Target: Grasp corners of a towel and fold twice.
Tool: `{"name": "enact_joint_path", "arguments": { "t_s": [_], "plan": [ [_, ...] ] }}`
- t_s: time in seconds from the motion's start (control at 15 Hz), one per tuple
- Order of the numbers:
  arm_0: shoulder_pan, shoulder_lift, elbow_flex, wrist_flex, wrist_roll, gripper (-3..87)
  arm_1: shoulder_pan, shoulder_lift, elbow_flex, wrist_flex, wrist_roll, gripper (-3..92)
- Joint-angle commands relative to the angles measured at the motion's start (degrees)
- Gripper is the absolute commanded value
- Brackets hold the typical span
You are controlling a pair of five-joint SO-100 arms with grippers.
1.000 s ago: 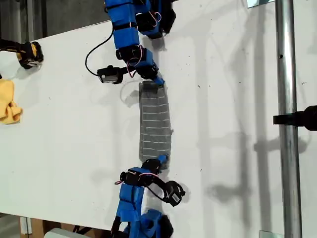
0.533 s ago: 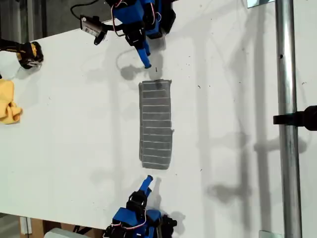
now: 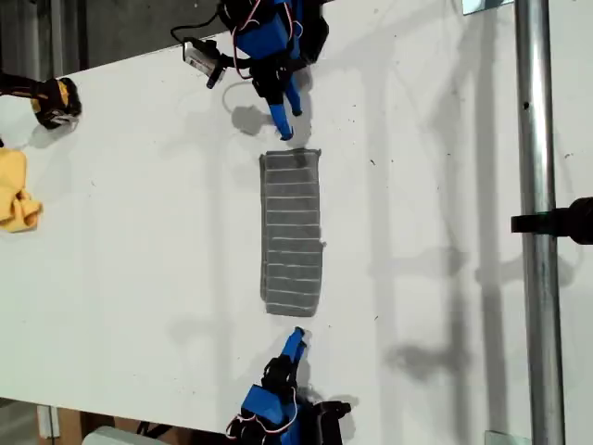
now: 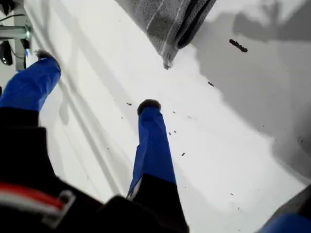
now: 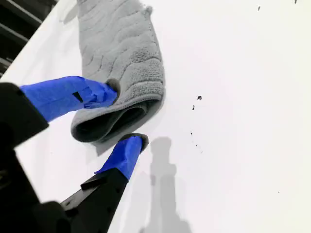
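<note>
Well, the grey striped soft towel (image 3: 292, 232) lies flat in the middle of the white counter (image 3: 139, 232). It is a long thin strip that runs between the two blue arms, and it looks folded over already: in both wrist views I can see its layers stacked at the ends.

My first gripper (image 4: 97, 80) has its blue fingers (image 4: 153, 145) spread about halfway apart with nothing in them. One grey corner (image 4: 167, 60) of the towel sits a little way ahead of it, not touching. My second gripper (image 5: 125, 112) is wide open. The rounded, folded end of the towel shows right by its fingers, but I cannot tell if they touch the cloth.

In the exterior view one arm points down at the strip's top end and one points up at its bottom end. Both tips are just off the cloth.

I think one fold is done and the next one is not yet started. The next move calls for getting the fingers around all the layers at a corner – not just the top one – then closing firmly.

A small yellow crumpled cloth (image 3: 17, 199) lies far off at the exterior view's left edge.
</note>
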Motion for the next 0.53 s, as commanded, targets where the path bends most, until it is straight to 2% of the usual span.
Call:
{"name": "enact_joint_path", "arguments": {
  "t_s": [0.0,0.13,0.33,0.47],
  "plan": [
    [0.09,0.44,-0.70,0.70,-0.70,16.5,0.70,-9.58,-1.85,-2.90,3.43,35.5],
    [0.35,0.44,-0.26,0.88,-1.32,16.2,2.64,-30.41,-8.53,-7.38,4.48,37.2],
    [0.88,0.44,-0.44,1.05,-1.41,16.2,9.49,-57.83,-16.00,-24.87,-4.31,39.9],
    [2.11,0.44,-0.35,1.49,-2.64,16.2,14.06,-75.41,-22.85,-32.96,-9.93,40.0]
  ]
}}
